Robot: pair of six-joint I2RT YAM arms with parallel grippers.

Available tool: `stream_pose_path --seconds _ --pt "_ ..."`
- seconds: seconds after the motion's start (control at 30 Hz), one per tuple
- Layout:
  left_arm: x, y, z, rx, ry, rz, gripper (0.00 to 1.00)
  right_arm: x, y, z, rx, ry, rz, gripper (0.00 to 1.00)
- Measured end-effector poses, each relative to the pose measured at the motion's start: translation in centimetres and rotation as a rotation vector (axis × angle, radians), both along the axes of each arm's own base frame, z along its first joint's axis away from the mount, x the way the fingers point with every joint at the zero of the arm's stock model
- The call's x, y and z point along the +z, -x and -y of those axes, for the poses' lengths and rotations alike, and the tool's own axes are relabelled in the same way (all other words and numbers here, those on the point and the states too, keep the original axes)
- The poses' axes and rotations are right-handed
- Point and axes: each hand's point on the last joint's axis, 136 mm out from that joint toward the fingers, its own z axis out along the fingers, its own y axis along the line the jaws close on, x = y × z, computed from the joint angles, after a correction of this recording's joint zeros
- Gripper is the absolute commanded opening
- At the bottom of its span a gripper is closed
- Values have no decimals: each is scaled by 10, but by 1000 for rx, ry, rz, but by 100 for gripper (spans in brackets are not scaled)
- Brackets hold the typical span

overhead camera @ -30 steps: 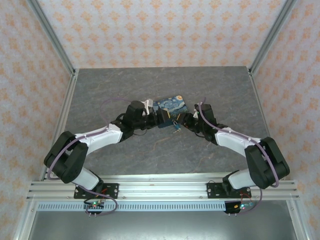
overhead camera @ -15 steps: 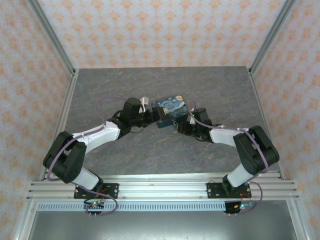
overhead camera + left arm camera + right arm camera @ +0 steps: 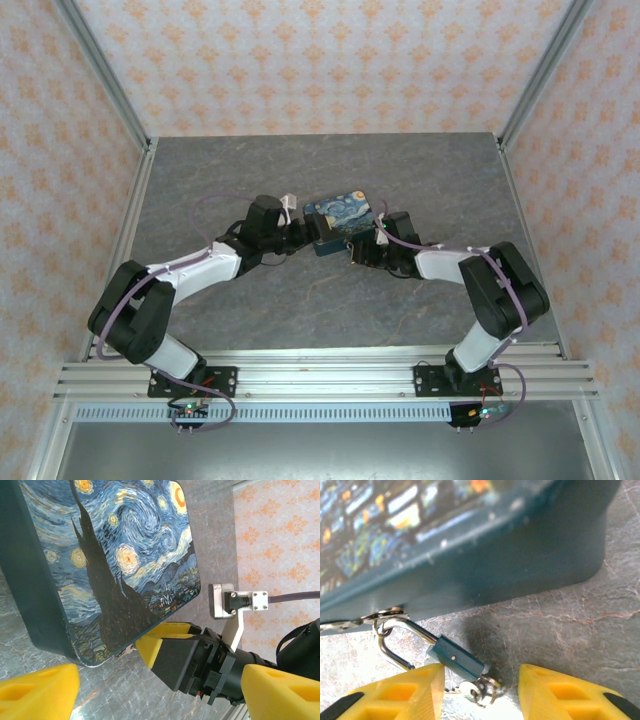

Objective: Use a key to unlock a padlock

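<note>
Teal silver-shackled padlock [image 3: 456, 658], silvery key [image 3: 476, 690] at base, ungrasped between spread right gripper [image 3: 480, 676] fingers; left gripper [image 3: 160, 680] spread; padlock unlocked.

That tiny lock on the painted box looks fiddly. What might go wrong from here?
The right gripper stands open astride both the padlock and the key at its base, so closing might pinch the lock body instead.
The padlock is only hooked loosely to the box, so a nudge may swing it away.
The left gripper stands open beside the box, not clamping it; the box might slide.
</note>
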Motion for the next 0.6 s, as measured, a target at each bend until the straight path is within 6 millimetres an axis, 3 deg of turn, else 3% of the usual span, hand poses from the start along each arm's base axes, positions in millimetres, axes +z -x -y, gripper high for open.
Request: stream_pose_path --seconds 0.37,0.6 --pt "-8 -2 0 6 -1 -20 84 -3 -8 -5 -7 -34 10 22" --pt "-11 -5 -2 20 4 -32 84 -3 -10 -12 0 -59 17 5"
